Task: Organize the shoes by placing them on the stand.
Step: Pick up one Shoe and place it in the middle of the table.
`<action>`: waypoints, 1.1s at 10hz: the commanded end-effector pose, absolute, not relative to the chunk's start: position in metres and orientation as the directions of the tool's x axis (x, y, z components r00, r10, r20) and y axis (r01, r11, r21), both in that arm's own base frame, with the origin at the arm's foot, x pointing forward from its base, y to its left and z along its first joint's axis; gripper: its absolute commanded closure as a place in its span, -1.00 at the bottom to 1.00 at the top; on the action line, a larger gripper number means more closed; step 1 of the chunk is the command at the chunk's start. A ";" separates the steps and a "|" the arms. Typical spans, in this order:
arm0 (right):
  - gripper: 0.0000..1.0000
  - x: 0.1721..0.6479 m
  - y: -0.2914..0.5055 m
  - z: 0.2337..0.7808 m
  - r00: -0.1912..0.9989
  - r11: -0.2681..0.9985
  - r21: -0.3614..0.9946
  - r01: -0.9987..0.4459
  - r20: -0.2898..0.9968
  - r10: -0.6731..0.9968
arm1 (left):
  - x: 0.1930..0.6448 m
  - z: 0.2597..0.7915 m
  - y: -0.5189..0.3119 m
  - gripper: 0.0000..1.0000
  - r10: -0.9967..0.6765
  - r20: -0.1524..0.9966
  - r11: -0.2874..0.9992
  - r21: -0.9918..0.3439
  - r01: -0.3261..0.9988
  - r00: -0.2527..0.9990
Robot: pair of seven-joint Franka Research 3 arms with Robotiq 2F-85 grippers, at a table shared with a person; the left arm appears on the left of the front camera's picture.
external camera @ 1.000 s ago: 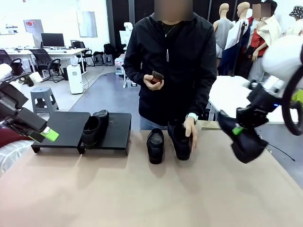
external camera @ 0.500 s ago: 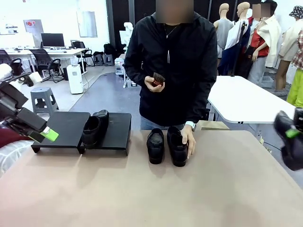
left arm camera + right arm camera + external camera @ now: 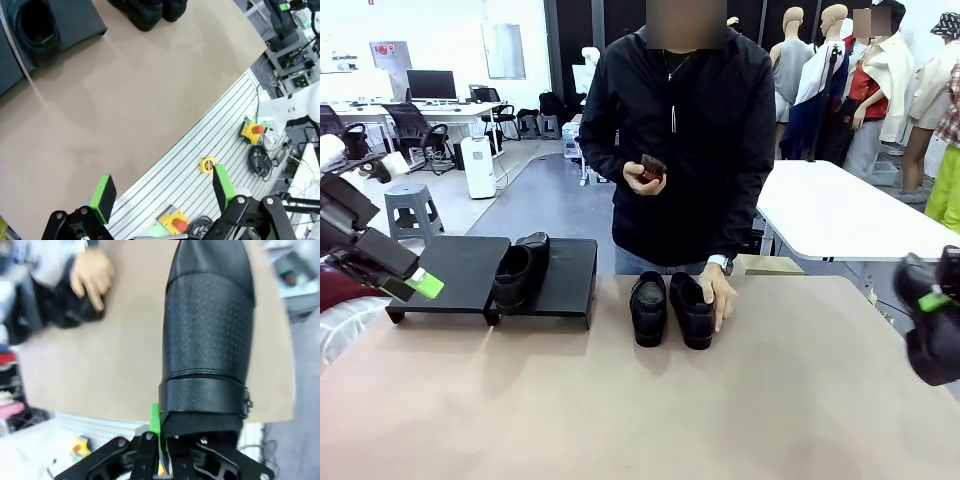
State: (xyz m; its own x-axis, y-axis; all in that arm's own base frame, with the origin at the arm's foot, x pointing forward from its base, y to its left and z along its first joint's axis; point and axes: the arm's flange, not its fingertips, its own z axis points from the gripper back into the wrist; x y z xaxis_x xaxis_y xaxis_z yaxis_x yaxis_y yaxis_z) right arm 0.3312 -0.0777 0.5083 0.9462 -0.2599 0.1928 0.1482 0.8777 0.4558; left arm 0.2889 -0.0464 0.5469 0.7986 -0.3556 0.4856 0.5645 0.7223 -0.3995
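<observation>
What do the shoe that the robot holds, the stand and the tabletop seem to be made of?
Shoe: likely leather or an imitation; smooth toe with some sheen, finely dotted band.
Stand: black, matte, flat panels; perhaps painted wood or metal, unclear.
Tabletop: tan, matte, even surface; probably laminate board.

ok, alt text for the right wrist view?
A black glossy shoe clamped in the right gripper runs up the middle of the frame, with the tan table behind it. At the upper left, blurred, a person's hand rests on another dark shoe.
</observation>
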 end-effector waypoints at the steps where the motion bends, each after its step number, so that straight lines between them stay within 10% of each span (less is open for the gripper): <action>1: 1.00 0.321 -0.003 0.531 0.980 0.869 0.488 0.084 0.120 -0.162 | 0.290 0.548 -0.046 -1.00 -0.353 0.492 0.707 -0.416 0.572 0.796; 11: 1.00 0.373 0.280 0.429 0.960 0.828 0.511 -0.232 -0.018 0.280 | 0.290 0.548 -0.046 -1.00 -0.353 0.492 0.707 -0.416 0.572 0.796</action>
